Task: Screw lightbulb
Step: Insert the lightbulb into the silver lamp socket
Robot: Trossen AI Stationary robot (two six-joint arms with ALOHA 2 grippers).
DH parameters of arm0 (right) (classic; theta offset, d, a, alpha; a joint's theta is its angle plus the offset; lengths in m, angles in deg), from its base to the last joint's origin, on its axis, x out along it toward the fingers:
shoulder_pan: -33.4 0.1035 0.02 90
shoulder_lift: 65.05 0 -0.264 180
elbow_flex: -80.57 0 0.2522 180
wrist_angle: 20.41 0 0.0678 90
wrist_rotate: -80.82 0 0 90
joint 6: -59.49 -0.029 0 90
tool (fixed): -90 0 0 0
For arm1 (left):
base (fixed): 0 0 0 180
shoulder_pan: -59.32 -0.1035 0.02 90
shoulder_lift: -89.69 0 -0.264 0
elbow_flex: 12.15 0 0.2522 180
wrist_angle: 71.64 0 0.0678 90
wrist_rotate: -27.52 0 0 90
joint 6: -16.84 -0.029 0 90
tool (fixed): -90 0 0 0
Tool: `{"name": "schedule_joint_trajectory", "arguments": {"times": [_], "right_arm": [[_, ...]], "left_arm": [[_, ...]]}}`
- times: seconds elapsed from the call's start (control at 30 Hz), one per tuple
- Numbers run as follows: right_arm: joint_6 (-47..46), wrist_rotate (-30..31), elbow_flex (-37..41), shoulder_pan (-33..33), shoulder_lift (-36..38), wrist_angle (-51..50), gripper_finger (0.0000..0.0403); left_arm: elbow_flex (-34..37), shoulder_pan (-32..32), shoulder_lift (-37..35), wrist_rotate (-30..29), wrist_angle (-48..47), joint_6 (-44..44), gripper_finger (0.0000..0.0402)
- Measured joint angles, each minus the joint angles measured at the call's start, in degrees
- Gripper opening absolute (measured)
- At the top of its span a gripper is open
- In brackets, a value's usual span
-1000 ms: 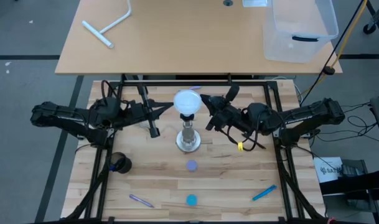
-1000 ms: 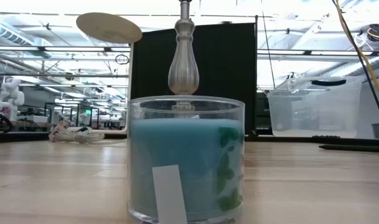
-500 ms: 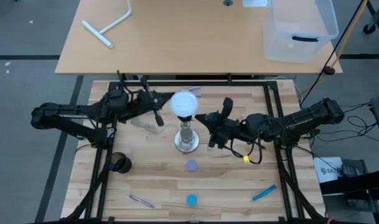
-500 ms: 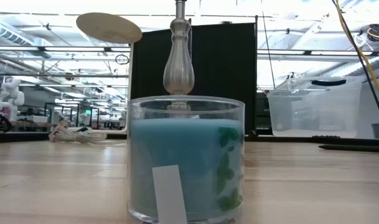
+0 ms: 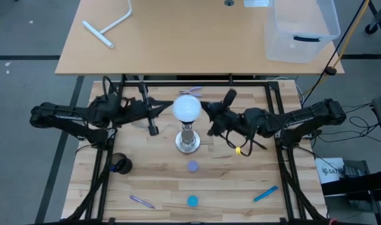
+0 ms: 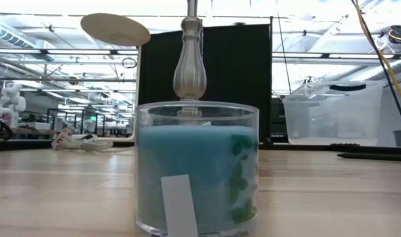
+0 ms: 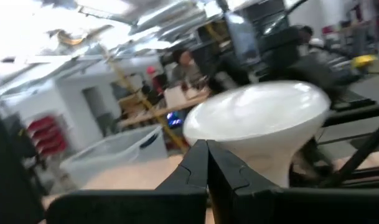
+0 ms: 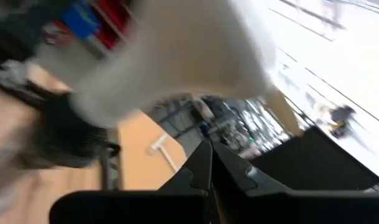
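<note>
The white lightbulb (image 5: 186, 107) sits upright on top of the silvery socket stand (image 5: 188, 141), which rests by its round base on the wooden table. My left gripper (image 5: 170, 107) comes level from the table's left and is shut, its tip at the bulb's left side. My right gripper (image 5: 204, 107) comes level from the right and is also shut, its tip at the bulb's right side. The left wrist view shows the bulb (image 7: 257, 121) just beyond the shut gripper (image 7: 208, 148). The right wrist view shows the bulb (image 8: 170, 56) as a white blur over the gripper (image 8: 208, 146). The low view shows only the stand's post (image 6: 189, 66). My left gripper has its shut fingertips against the bulb's tapering lower part (image 7: 236, 158), coming level from the table's left. The bulb stays upright on the stand. My right gripper's shut tip stands at the bulb's right side (image 5: 198, 107), coming level from the right. I cannot tell whether it touches.
A glass jar of blue candle (image 6: 197, 171) stands close before the low camera. A purple disc (image 5: 192, 166), a blue disc (image 5: 192, 200), a purple pen (image 5: 142, 201) and a blue pen (image 5: 265, 194) lie on the near half. A clear bin (image 5: 301, 28) stands on the table beyond.
My left gripper has swung toward the far edge and come back. My right gripper has swung toward the near edge and come back. Both have stayed shut beside the bulb. The bulb and the post have shifted slightly toward the table's left.
</note>
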Motion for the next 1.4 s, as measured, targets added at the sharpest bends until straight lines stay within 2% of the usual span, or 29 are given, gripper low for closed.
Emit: {"name": "schedule_joint_trajectory", "arguments": {"times": [0.27, 0.73, 1.3, 1.4], "right_arm": [[4.09, -0.05, 0.0, -3.12, 0.04, 4.44, 0.0], [8.66, -6.11, 0.0, -3.07, 0.04, 8.24, 0.0], [8.49, -7.4, 0.0, 0.03, 0.09, 6.95, 0.0], [8.28, -7.72, 0.0, 1.08, 0.04, 5.33, 0.0]], "left_arm": [[0.0, 3.79, -0.01, -0.22, 0.85, -3.55, 0.0], [0.0, 5.95, 0.22, -0.38, 4.96, -8.07, 0.0], [-0.07, -1.42, 0.39, -3.56, 1.57, -0.06, 0.0], [0.01, -2.49, 0.59, -6.82, 0.0, 0.95, 0.0]]}}
